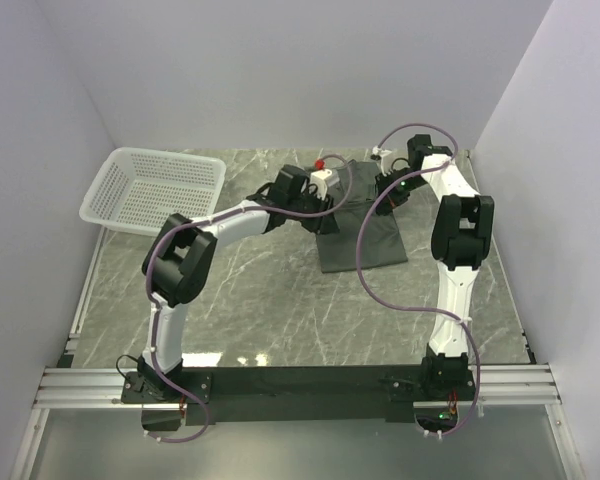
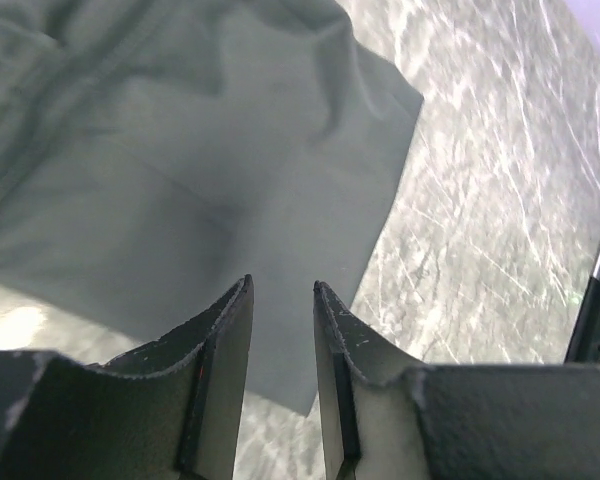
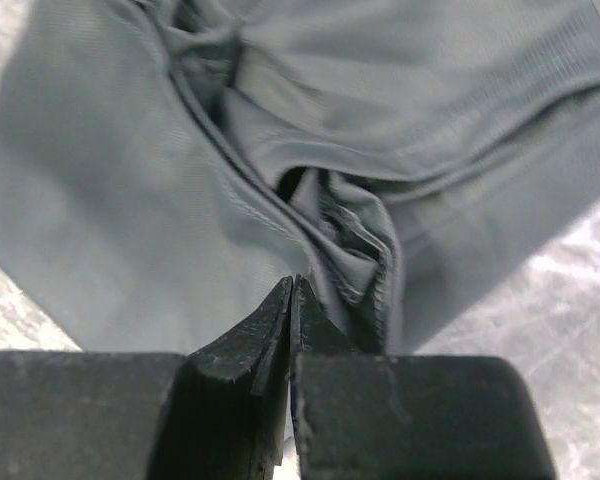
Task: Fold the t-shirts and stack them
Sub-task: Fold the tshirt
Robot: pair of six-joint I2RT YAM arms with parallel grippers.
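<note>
Right end effector (image 3: pixel 293 288) closed at t-shirt (image 3: pixel 100 200), left end effector (image 2: pixel 283 284) down-tilted, ajar

1. One dark grey-green t-shirt (image 1: pixel 365 235), at about one o'clock on the table.
2. One white mesh basket (image 1: pixel 155 185), at ten o'clock.
3. Two arms: left arm (image 1: pixel 180 265), right arm (image 1: pixel 460 230).
4. Two grippers: left gripper (image 2: pixel 282 300), right gripper (image 3: pixel 293 290), with two fingers each.
5. Two purple cables (image 1: pixel 365 260), one along each arm.
6. One marbled grey table (image 1: pixel 260 310).

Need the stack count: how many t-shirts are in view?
1. The t-shirt lies toward the far side of the table, right of the basket. None shows in the basket; another could be hidden beneath the t-shirt.
</note>
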